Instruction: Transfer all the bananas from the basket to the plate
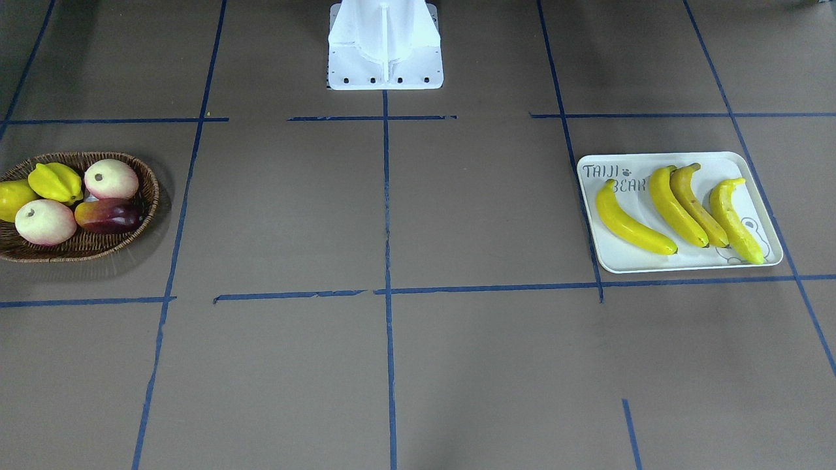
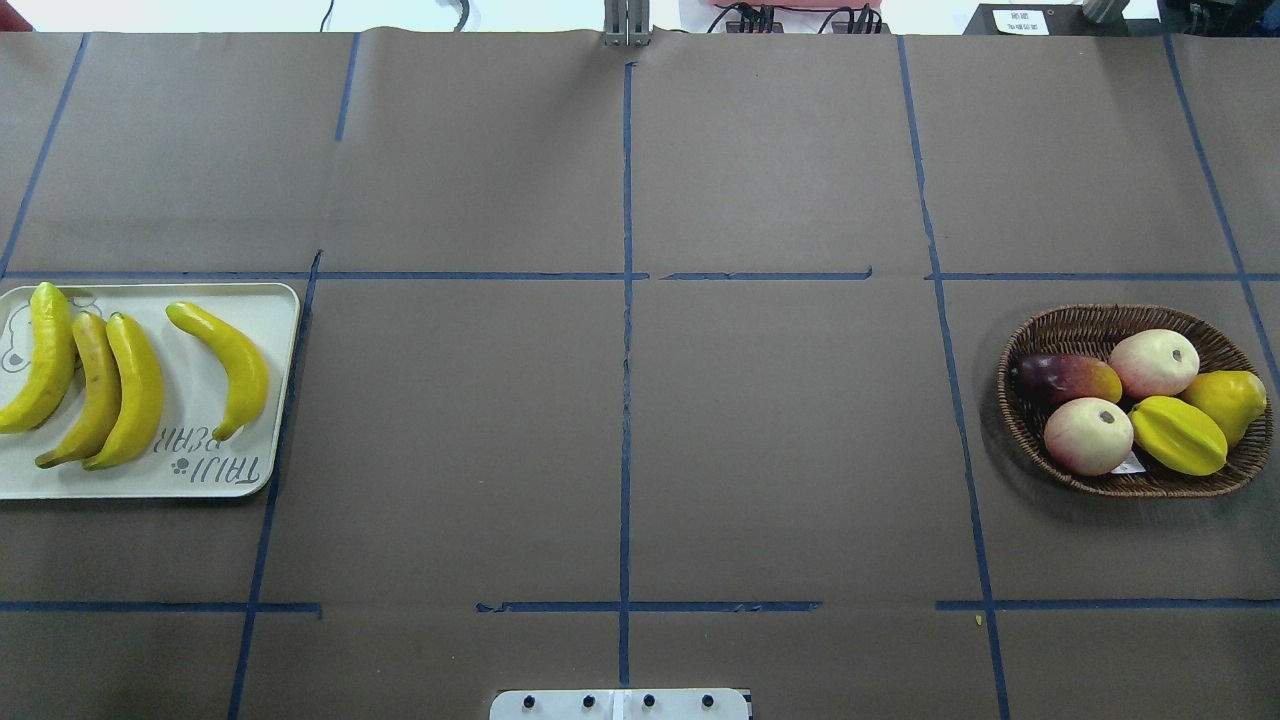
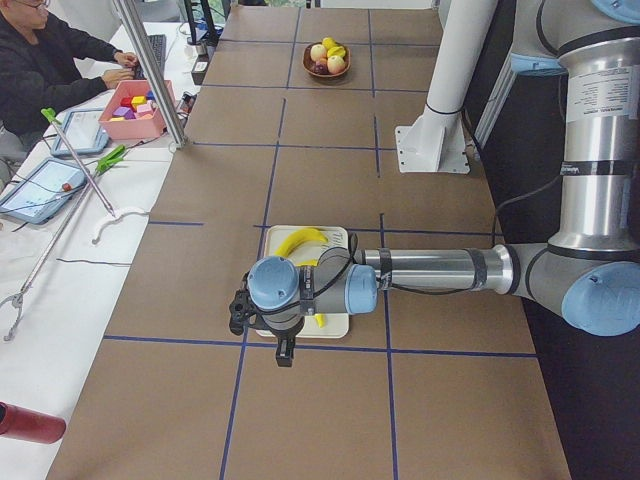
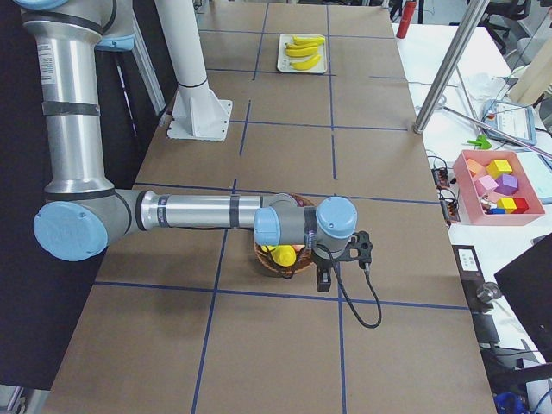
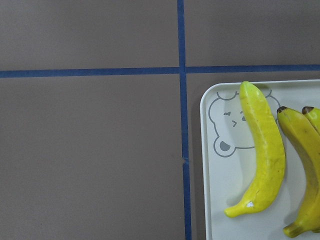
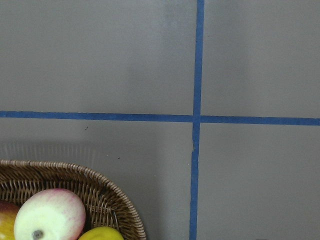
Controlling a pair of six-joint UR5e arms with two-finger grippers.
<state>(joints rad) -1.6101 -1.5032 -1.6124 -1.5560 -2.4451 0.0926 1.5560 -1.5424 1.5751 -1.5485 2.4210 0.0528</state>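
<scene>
On the robot's left side of the table, the plate point(image 1: 725, 163) holds all four bananas point(image 1: 630, 222), which lie side by side across it. One banana rests alone beside the "TAIJI BEAR" lettering. The other three are grouped closer together, and the browner banana point(image 1: 697, 203) is pressed against a brighter neighbour. The outermost banana point(image 5: 262, 160) lies across part of the bear face drawing point(image 5: 225, 132) near the plate's corner.

Well apart from the plate, on the robot's right side, sits the basket point(image 1: 78, 251). No banana is in it. It contains a ridged starfruit point(image 1: 55, 183), two pale pink-white round fruits point(image 1: 111, 179), a red-and-purple mango point(image 1: 108, 215) and a stubby yellow fruit point(image 1: 12, 199).

The left gripper point(image 3: 285, 353) hangs from its wrist above the near end of the plate. It appears only in the side view, so whether its jaws are wide or narrow cannot be told. The right gripper point(image 4: 323, 280) hangs likewise over the basket's edge, and its jaws cannot be judged either. Neither gripper shows in the overhead or front views, and neither wrist camera shows its own fingers.

Blue tape lines point(image 2: 627, 400) divide the brown table covering into a grid.
</scene>
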